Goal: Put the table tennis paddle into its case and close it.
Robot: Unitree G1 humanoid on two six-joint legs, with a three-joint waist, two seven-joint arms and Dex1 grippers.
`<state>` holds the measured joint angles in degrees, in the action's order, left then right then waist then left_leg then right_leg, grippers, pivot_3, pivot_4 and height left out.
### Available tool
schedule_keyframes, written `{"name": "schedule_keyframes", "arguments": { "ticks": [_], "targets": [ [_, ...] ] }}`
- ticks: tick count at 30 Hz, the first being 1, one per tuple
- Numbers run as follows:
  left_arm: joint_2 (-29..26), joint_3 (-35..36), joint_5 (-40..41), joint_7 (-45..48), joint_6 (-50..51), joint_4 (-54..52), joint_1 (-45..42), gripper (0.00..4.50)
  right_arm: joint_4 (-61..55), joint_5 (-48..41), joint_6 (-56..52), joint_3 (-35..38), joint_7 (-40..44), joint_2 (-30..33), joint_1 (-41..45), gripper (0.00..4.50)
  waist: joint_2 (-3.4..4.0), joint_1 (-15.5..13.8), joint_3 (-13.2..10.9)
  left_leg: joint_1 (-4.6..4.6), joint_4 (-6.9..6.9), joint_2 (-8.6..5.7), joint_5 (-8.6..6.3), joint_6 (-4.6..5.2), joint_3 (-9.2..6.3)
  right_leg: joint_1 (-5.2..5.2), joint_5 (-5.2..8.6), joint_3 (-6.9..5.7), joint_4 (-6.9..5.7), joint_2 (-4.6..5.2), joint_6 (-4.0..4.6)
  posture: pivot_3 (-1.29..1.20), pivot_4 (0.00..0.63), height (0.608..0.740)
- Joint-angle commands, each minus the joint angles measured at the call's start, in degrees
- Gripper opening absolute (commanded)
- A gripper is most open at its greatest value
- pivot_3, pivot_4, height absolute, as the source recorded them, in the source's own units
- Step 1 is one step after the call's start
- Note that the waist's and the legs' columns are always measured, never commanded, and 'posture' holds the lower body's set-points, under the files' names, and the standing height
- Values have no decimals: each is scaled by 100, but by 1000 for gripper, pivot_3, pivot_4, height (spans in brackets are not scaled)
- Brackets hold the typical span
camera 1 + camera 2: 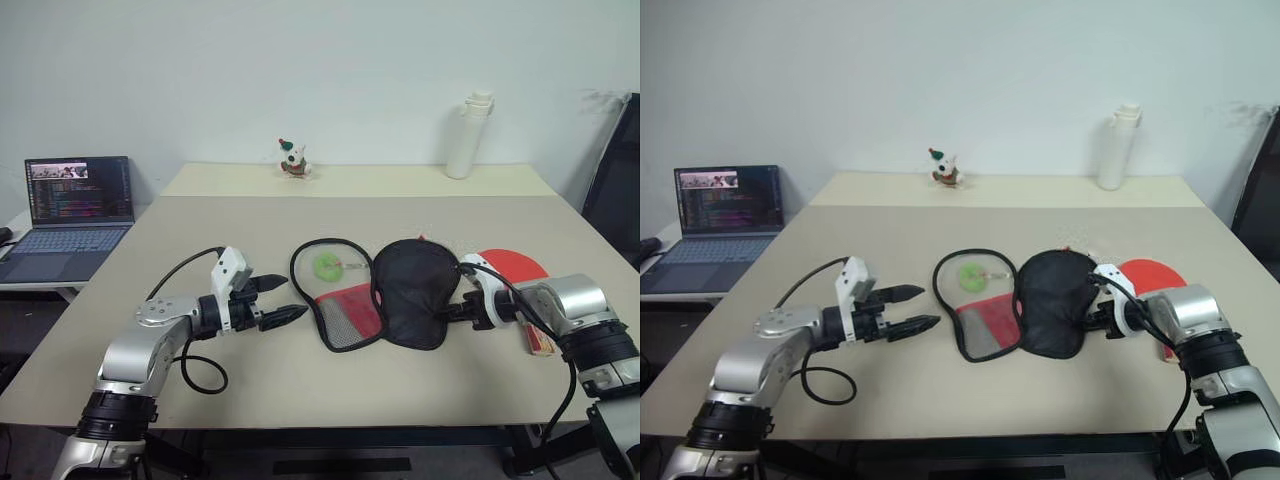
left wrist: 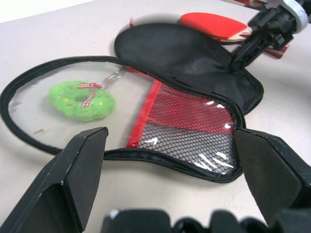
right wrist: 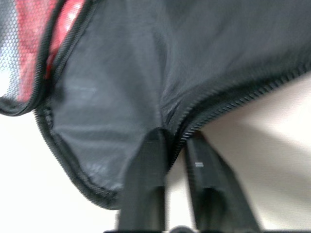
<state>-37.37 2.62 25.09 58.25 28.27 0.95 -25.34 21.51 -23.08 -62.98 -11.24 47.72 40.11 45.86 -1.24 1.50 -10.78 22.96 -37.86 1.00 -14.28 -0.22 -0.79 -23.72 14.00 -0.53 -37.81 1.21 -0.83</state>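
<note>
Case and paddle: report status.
Left gripper open, beside case. Right gripper pinching the case's black flap. Paddle outside, behind it.

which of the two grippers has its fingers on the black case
The right gripper: its fingers pinch the zip rim of the case. The left gripper is wide open, apart from it.

paddle (image 1: 512, 265) partly hidden behind case (image 1: 412, 292) and right arm, laptop (image 1: 72, 215) screen unreadable
</note>
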Motion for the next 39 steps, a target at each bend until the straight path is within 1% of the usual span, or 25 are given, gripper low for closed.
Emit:
{"name": "schedule_keyframes", "arguments": {
  "ticks": [1,3,5,6,7,8,9,11,16,20,24,34,39],
  "targets": [
    [10,18,77,80,-108,-225,-118,4500,30,136,178,226,-14,15,192,2023,0,0,0,0,0,0,0,0,0,0,0,0,0,0,0,0,150,740],
    [19,-20,70,129,-143,-248,-133,4500,5,225,302,244,-11,74,196,2762,0,0,0,0,0,0,0,0,-1,0,0,0,0,0,0,0,150,740],
    [38,-44,66,165,-179,-278,-141,4500,-86,342,505,242,28,174,167,3399,1,0,-1,0,1,0,0,0,0,0,0,0,0,0,0,0,150,740],
    [49,-67,64,192,-195,-318,-149,4500,-154,298,516,395,13,224,189,3674,3,0,-2,1,0,0,0,0,0,-1,0,0,0,0,0,0,150,740],
    [50,-102,58,232,-220,-375,-151,4500,-263,250,535,568,-6,289,186,4081,3,-1,-2,1,0,-2,0,0,1,-1,0,0,0,2,0,0,150,740],
    [50,-141,62,270,-236,-446,-156,4500,-401,142,490,823,-45,356,176,4235,4,-2,-5,1,0,-3,0,0,1,-1,0,0,0,2,0,0,150,740],
    [52,-178,61,301,-258,-507,-164,4500,-579,146,558,970,-81,473,91,4490,8,-5,-9,2,0,-3,0,0,1,-1,0,0,0,3,0,0,150,740],
    [50,-249,23,347,-320,-579,-181,4500,-909,185,640,1189,-184,624,-152,4490,9,-15,-10,6,0,-9,0,0,1,-4,0,1,-1,7,0,0,150,740],
    [104,-445,-12,489,-481,-651,-336,4500,-1715,88,361,2049,-762,645,-997,4490,8,-24,-8,6,1,-6,-1,0,-5,0,1,6,4,6,-1,0,150,740],
    [155,-535,8,593,-549,-558,-516,4500,-2079,229,293,2480,-1430,480,-1463,4490,8,-15,-9,3,-1,-8,0,0,2,-1,0,7,-3,6,-2,0,150,740],
    [234,-686,-65,747,-677,-335,-748,4500,-2350,420,338,2896,-2201,183,-1978,4490,7,-12,-8,0,-3,-15,0,-1,6,1,0,6,-5,4,-4,0,150,740],
    [326,-769,-177,867,-849,-46,-918,4500,-2206,587,381,3019,-2849,-185,-2302,4490,8,5,-9,-1,-2,-20,0,0,9,-1,0,10,-7,-3,-4,0,150,740],
    [324,-743,-221,868,-880,-23,-886,4500,-1918,654,380,3044,-3096,-420,-2239,4490,8,5,-9,-1,-2,-20,0,0,10,-1,0,10,-6,-3,-4,0,150,740]
  ]
}}
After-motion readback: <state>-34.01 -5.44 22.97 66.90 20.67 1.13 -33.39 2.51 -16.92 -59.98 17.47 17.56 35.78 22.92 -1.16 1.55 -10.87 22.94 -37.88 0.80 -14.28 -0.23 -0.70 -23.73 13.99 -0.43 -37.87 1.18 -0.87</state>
